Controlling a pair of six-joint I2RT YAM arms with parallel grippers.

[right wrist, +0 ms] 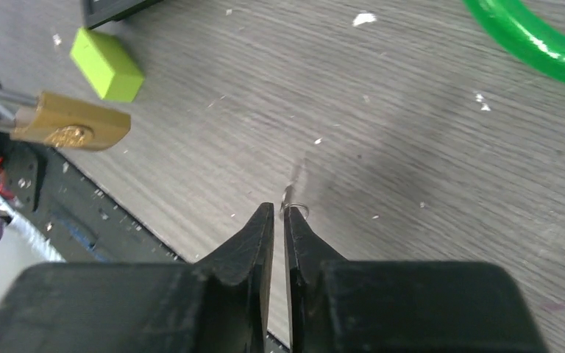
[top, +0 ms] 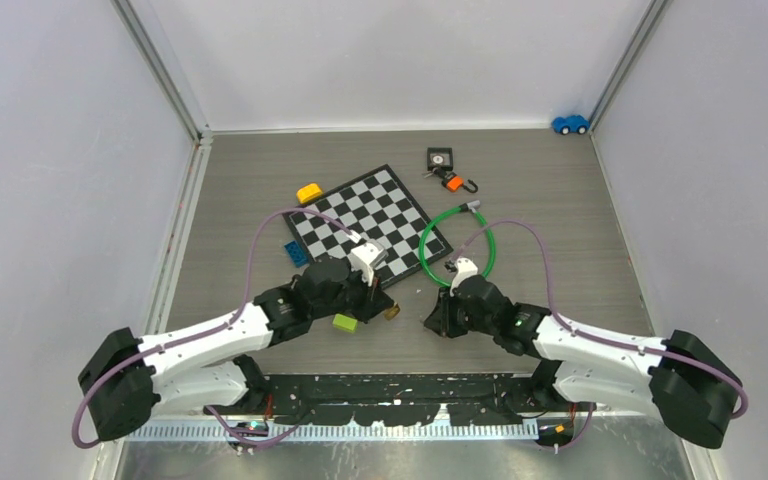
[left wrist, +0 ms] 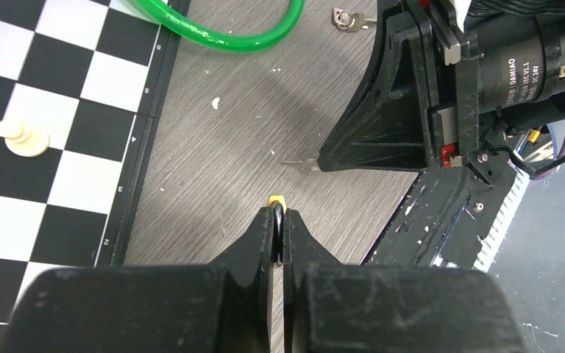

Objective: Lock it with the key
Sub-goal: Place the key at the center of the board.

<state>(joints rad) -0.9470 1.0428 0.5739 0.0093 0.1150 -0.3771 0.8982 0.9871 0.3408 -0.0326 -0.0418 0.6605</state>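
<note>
My left gripper (left wrist: 279, 213) is shut on the shackle of a brass padlock (right wrist: 70, 129). It holds the lock well above the table near the front edge, and only a brass corner (left wrist: 276, 199) shows past its tips. My right gripper (right wrist: 279, 209) faces the lock from the right. Its jaws stand a narrow slit apart with table showing through the gap. The small silver key (right wrist: 294, 184) lies blurred just ahead of them, its ring (right wrist: 298, 211) against the right fingertip. In the left wrist view the key's tip (left wrist: 298, 163) pokes out under the right gripper's finger.
A chessboard (top: 370, 215) with a pale pawn (left wrist: 26, 140) lies behind the left gripper. A lime block (top: 345, 322) sits by the padlock. A green cable loop (top: 457, 245) and a second key (left wrist: 349, 18) lie behind the right gripper. Farther back are a yellow block (top: 308, 192), a blue block (top: 295, 252), an orange-clipped gadget (top: 445, 170) and a blue toy car (top: 570, 124).
</note>
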